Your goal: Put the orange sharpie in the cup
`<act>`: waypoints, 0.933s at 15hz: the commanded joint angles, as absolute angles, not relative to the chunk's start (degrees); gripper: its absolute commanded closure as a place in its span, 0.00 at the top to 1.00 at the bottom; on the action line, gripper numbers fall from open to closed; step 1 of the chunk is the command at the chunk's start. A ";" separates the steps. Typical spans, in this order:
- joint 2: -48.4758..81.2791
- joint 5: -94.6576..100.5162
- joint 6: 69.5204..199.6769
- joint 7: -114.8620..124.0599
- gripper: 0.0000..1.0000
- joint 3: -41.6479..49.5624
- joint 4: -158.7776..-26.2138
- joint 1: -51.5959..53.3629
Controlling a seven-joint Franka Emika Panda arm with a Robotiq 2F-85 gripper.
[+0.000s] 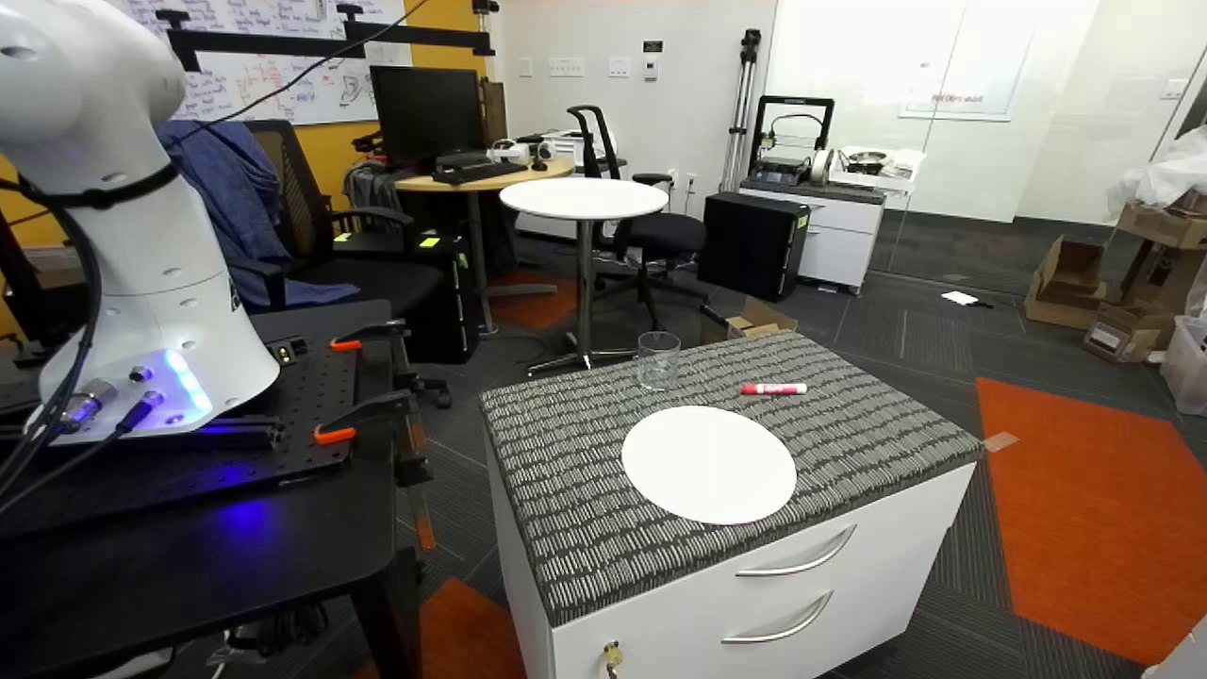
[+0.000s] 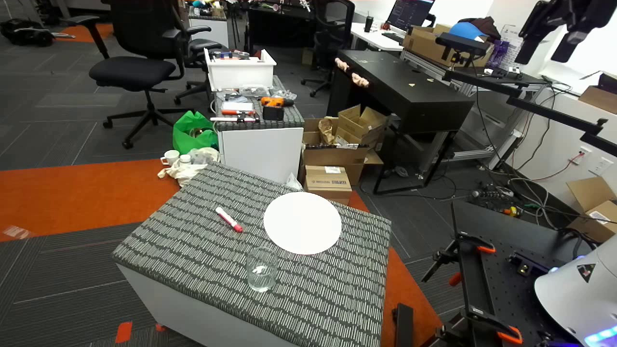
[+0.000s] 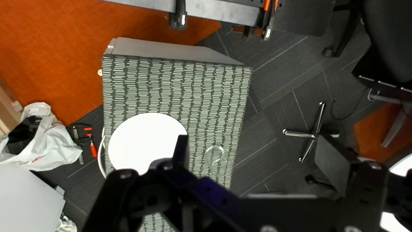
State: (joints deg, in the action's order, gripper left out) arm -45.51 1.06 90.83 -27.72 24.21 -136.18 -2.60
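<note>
The patterned worktop (image 1: 556, 443) carries three things: one marker pen (image 1: 773, 389), one clear tumbler (image 2: 261, 270) and one white plate (image 1: 709, 465). The drawer cabinet (image 1: 684, 608) beneath has two handles (image 1: 809, 566) and one key (image 1: 613, 653). There is one pincer (image 2: 542, 58), with two fingers (image 2: 527, 51). In an exterior view: two orange-padded clamps (image 1: 368, 412), one tripod (image 1: 743, 113), one 3D printer (image 1: 785, 170).

Pretty sure it's an office doubling as a robotics lab. Office side: swivel chairs (image 2: 135, 72), carpet tiles (image 2: 53, 120), a whiteboard (image 1: 321, 99) covered in scribbles and a monitor (image 1: 429, 113) sitting on a wooden desk (image 1: 471, 182). Lab side: a white robot arm (image 1: 156, 273) on a black board (image 1: 316, 391) full of holes, clamps (image 1: 372, 410) along its edge, a 3D printer (image 1: 783, 170) on top of a drawer cabinet (image 1: 839, 247) and a tripod (image 1: 742, 113) standing near it. There's also an orange and black drill (image 2: 274, 101) in an exterior view, with cardboard boxes (image 2: 328, 182) on the floor nearby.
</note>
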 commanded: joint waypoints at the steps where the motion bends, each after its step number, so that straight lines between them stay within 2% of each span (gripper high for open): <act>1: -42.92 0.52 98.54 -26.55 1.00 22.41 -137.55 -3.48; 8: -36.29 -3.91 118.74 -24.59 1.00 19.57 -141.82 -2.04; 14: -29.84 -10.30 143.01 -25.65 1.00 16.44 -147.63 1.37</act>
State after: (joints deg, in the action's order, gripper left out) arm -32.62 -8.06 133.64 -26.13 18.05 -145.52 -0.11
